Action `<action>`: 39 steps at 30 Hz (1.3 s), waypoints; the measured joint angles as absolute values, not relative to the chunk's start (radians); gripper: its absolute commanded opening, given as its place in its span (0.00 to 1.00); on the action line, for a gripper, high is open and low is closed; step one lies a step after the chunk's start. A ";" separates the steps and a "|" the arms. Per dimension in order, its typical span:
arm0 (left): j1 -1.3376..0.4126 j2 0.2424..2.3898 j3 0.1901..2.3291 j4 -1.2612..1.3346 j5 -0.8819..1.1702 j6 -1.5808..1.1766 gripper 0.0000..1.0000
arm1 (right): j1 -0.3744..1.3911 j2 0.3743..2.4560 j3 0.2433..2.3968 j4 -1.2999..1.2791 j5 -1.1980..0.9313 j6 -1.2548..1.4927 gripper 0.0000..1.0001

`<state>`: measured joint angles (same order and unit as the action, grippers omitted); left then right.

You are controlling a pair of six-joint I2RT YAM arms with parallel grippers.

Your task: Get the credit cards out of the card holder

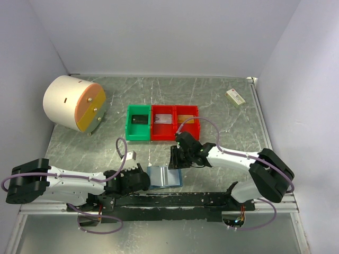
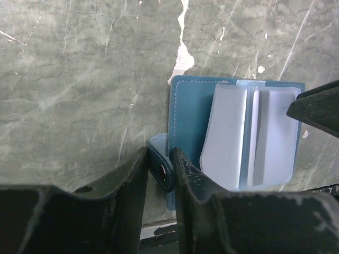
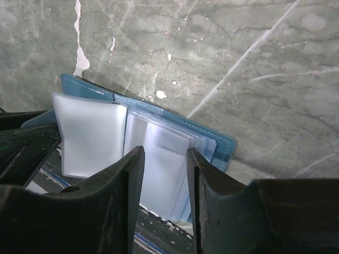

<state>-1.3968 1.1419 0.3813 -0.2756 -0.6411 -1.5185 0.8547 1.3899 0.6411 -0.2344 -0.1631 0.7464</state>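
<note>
Small blue bi-fold card holder lies open just near-side of the red plastic bin. Left gripper is closing on its snap tab. Right gripper hovers half-open and empty over the frosted sleeves. Extraction looks underway; next, it needs to nip a credit card's edge.

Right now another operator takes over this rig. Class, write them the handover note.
Left end effector: closing on the holder's snap tab.
Right end effector: open, poised over the clear sleeves.
Holder: lies open at the table's near edge, between the arms.
Done: holder opened. Flat items lie in the green bin and red bin; cards or not, cannot tell.
Left: check the sleeves and pull out any cards.
</note>
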 measured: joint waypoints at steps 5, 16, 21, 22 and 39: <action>-1.397 1.137 0.381 -0.276 -0.640 -1.518 0.34 | 0.855 1.387 0.638 -0.234 -0.154 0.748 0.38; -1.397 1.137 0.381 -0.277 -0.638 -1.517 0.26 | 0.855 1.375 0.613 -0.206 -0.159 0.767 0.37; -1.397 1.137 0.381 -0.282 -0.639 -1.512 0.20 | 0.854 1.375 0.609 -0.195 -0.155 0.785 0.37; -1.397 1.137 0.381 -0.282 -0.639 -1.510 0.19 | 0.854 1.373 0.609 -0.196 -0.153 0.789 0.37; -1.397 1.141 0.381 -0.285 -0.632 -1.511 0.07 | 0.855 1.338 0.589 -0.210 -0.126 0.840 0.36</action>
<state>-1.3968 1.1408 0.3813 -0.2848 -0.6315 -1.5112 0.8547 1.3376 0.5892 -0.2104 -0.1261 0.8398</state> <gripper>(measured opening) 0.148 0.371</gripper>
